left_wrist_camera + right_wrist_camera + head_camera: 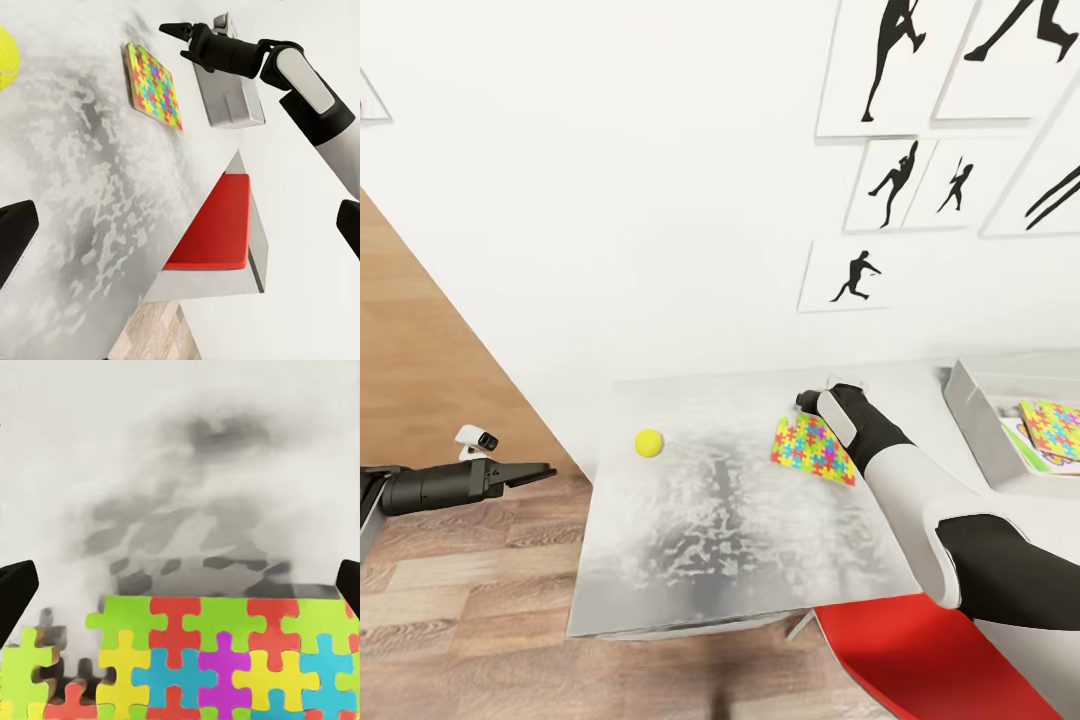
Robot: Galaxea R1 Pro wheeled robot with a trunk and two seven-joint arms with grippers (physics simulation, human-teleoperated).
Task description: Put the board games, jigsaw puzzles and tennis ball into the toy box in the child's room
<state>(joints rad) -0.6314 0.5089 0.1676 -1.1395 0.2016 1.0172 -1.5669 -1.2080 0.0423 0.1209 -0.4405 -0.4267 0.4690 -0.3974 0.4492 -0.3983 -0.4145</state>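
Note:
A jigsaw puzzle (814, 449) of bright interlocking pieces lies flat on the pale mottled table (710, 540). My right gripper (807, 400) hovers just past the puzzle's far edge, open and holding nothing; in the right wrist view its fingertips (16, 592) sit wide apart with the puzzle (217, 660) close below. The yellow tennis ball (649, 442) rests on the table to the puzzle's left. The grey toy box (975, 410) at the right holds another puzzle and a printed game box. My left gripper (536, 472) stands open off the table's left end, over the floor.
A red chair seat (920, 650) is tucked under the table's near right corner, below my right arm. The white wall with black baseball silhouettes (855, 275) runs just behind the table. Wood-plank floor (460, 600) lies to the left and front.

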